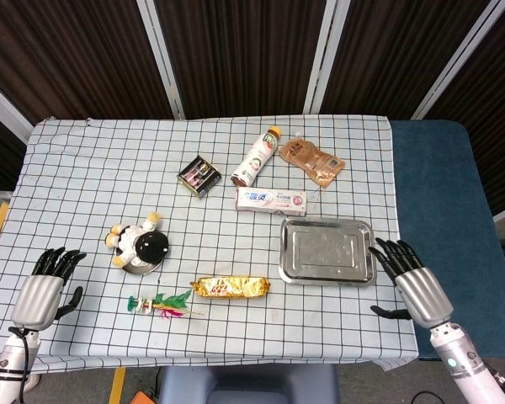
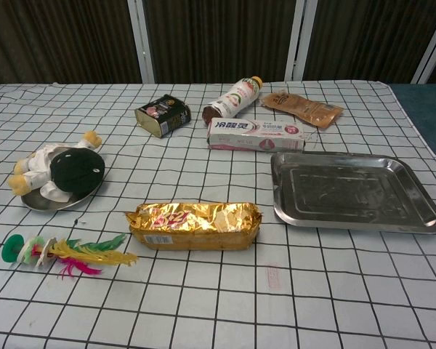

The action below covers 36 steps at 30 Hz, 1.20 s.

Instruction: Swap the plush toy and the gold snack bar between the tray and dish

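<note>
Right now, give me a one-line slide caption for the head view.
Plush toy on dish, gold snack bar on cloth, tray empty, both hands open.

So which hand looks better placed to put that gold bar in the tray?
Probably the right hand: it is open beside the empty tray, with the bar just left of it. The left hand is much farther off.

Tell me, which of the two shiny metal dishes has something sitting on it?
The small round dish on the left: the plush toy lies on it. The rectangular tray on the right holds nothing, and the gold snack bar lies on the cloth between them.
</note>
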Available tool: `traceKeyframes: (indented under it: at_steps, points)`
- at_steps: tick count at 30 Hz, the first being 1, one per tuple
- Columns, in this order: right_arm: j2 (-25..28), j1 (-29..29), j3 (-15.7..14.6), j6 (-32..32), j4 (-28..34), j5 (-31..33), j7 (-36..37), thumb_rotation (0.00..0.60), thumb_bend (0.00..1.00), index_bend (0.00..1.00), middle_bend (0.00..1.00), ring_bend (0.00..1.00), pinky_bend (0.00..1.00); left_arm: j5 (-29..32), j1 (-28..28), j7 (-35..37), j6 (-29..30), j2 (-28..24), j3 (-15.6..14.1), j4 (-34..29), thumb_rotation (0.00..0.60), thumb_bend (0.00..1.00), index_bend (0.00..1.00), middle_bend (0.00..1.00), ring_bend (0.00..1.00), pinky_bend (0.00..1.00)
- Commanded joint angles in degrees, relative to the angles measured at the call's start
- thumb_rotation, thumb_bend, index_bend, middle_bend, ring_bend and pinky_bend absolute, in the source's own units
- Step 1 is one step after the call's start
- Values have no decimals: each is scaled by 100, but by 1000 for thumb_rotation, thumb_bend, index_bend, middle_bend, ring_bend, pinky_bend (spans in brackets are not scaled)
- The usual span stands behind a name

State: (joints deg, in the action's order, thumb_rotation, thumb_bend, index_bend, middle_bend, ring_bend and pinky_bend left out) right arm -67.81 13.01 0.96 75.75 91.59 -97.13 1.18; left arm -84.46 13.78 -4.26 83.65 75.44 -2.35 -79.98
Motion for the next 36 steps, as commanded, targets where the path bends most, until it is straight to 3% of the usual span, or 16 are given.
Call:
traceKeyframes:
  at_steps: [1,3,7,16,23,28,33,36]
  points:
    - [-54,767,164,-965,315,-15,27,600,87,104,22,4,0,194,-46,-214,-87,-18,97,-15,600,464,172,146,93,94]
    - [-283,1311,370,-1734,378,213,9,600,87,130,71,21,0,287,-86,-377,-123,-63,125,-120,600,465,173,146,94,95]
    - [-441,1897,503,-2611,509,554,215,600,87,158,103,45,0,345,-115,-399,-150,-102,202,-205,600,464,174,146,93,94]
    - [-1212,2874,746,-3724,115,1141,253,600,87,179,118,60,0,417,-117,-452,-358,-52,280,-134,600,466,181,148,94,95]
    - [-1960,3296,847,-3967,-498,1568,8,600,87,221,163,99,16,451,-134,-323,-448,-81,345,-101,600,466,187,149,94,94]
    - [-2541,3584,914,-4104,-1053,1860,-128,600,87,324,236,175,82,456,-148,-234,-502,-112,374,-105,600,464,197,148,93,94]
    - [-2981,3680,930,-3857,-1499,1915,-263,600,87,542,350,333,176,397,-151,-154,-548,-144,368,-118,600,464,200,148,94,95]
    - [-3169,3626,916,-3497,-1714,1870,-444,600,87,698,457,457,282,362,-160,-114,-540,-163,374,-125,600,463,202,148,93,94]
